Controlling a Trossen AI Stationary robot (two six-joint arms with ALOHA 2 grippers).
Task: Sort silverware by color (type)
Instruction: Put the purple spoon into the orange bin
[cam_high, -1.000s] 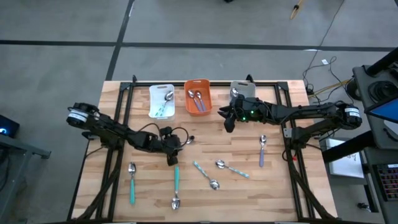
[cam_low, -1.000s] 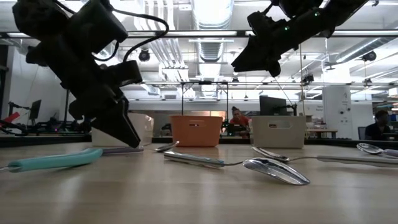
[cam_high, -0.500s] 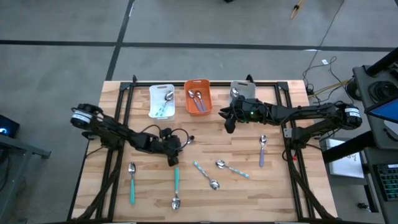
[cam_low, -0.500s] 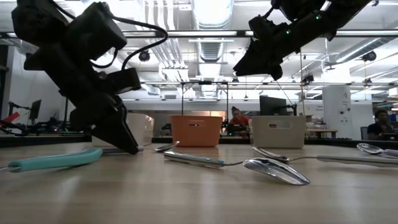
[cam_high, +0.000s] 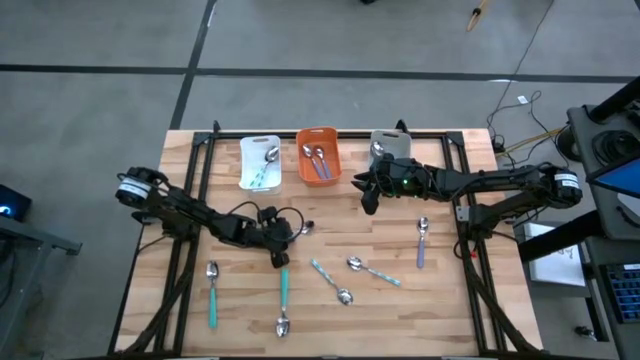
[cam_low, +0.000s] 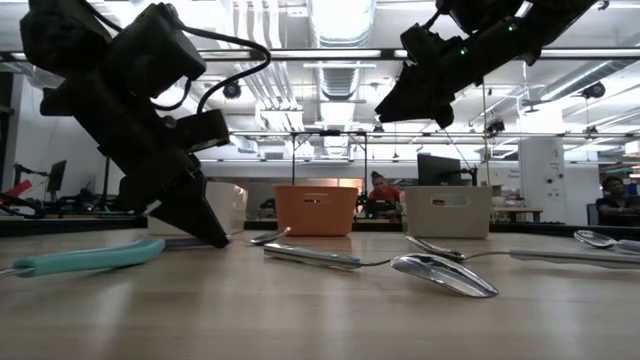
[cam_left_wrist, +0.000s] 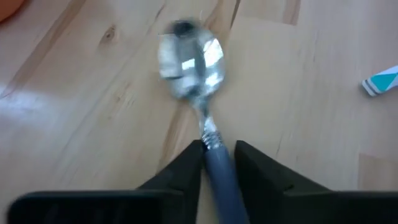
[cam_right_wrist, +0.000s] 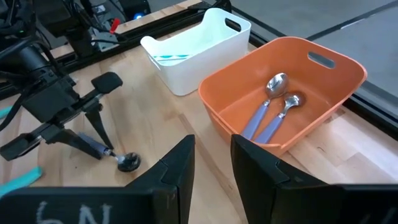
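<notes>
Down at the table, left pincer (cam_left_wrist: 217, 155) grips a purple-handled spoon (cam_left_wrist: 189, 62); right pincer (cam_right_wrist: 211, 158) hovers, fingers parted, empty.

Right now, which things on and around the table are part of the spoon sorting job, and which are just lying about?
Part of the job:
- loose spoons
- spoon in left gripper grip
- white bin
- orange bin
- grey bin

Just lying about:
- cables on the floor

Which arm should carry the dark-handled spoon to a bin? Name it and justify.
Left. The left gripper already has its fingers around the dark-handled spoon on the table, while the right gripper hovers empty near the orange bin.
</notes>
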